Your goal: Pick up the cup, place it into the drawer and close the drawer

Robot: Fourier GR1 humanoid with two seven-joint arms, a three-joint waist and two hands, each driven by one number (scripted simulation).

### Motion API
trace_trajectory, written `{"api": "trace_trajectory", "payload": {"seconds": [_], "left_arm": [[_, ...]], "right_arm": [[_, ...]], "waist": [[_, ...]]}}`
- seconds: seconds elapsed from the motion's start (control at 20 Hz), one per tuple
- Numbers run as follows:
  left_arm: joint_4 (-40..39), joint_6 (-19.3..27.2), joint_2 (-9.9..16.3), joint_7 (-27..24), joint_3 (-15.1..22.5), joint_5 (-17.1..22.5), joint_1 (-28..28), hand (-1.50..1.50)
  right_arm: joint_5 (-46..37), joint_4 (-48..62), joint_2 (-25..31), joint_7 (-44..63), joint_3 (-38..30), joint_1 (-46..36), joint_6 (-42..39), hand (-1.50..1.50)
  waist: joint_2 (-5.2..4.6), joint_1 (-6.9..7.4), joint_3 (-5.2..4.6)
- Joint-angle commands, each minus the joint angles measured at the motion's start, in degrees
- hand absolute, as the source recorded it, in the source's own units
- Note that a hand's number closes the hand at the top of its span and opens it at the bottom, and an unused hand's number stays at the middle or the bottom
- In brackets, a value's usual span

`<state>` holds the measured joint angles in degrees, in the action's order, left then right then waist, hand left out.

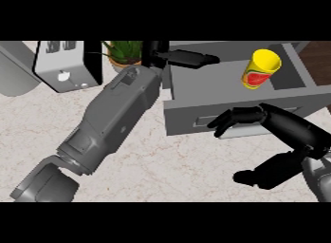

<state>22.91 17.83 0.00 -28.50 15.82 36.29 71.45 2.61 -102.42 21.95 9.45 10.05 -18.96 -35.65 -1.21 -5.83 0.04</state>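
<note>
The yellow cup (261, 69), with a red and green label, stands tilted inside the open grey drawer (196, 85), near its right wall. No hand touches it. My left hand (187, 58) reaches over the drawer's back left corner with its fingers stretched out and nothing in them. My right hand (288, 129) is in front of the drawer; its bent fingers (232, 117) rest against the drawer front (188, 118) by the pale handle, and its thumb (260, 174) sticks out wide below.
A white toaster (63, 61) stands at the back left of the marble counter (168, 166), with a potted plant (123, 52) beside it. A grey rounded appliance (10, 71) sits at the far left. My left forearm (108, 118) lies diagonally across the counter.
</note>
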Motion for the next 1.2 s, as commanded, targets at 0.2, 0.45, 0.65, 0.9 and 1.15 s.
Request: {"api": "trace_trajectory", "payload": {"seconds": [0.2,0.45,0.65,0.9,1.15], "left_arm": [[0.6,-4.2,1.1,-3.6,-2.5,2.1,-3.9,-1.5],[5.1,-4.4,0.2,-3.1,-1.9,2.1,-6.7,-1.5],[8.1,-6.3,4.4,-2.4,-2.8,2.4,-9.3,-1.5],[11.4,-8.2,6.4,-1.3,-2.8,2.6,-13.0,-1.5],[15.0,-12.7,9.2,-1.6,-2.3,3.0,-18.7,-1.5]], "right_arm": [[-22.3,9.8,-1.0,-7.8,6.5,4.4,9.7,-1.5],[-29.7,29.0,-3.9,-14.4,10.8,-1.1,13.2,-1.5],[-33.1,43.6,-4.7,-19.2,9.8,-8.1,15.7,1.5],[-32.6,59.7,-5.2,-27.0,3.9,-17.9,19.5,1.5],[-31.5,67.3,-3.8,-32.6,-1.8,-23.1,25.8,1.5]], "waist": [[0.63,5.59,0.02],[0.88,8.04,0.04],[0.78,9.2,0.06],[0.32,10.78,0.15],[-0.1,13.03,0.23]]}}
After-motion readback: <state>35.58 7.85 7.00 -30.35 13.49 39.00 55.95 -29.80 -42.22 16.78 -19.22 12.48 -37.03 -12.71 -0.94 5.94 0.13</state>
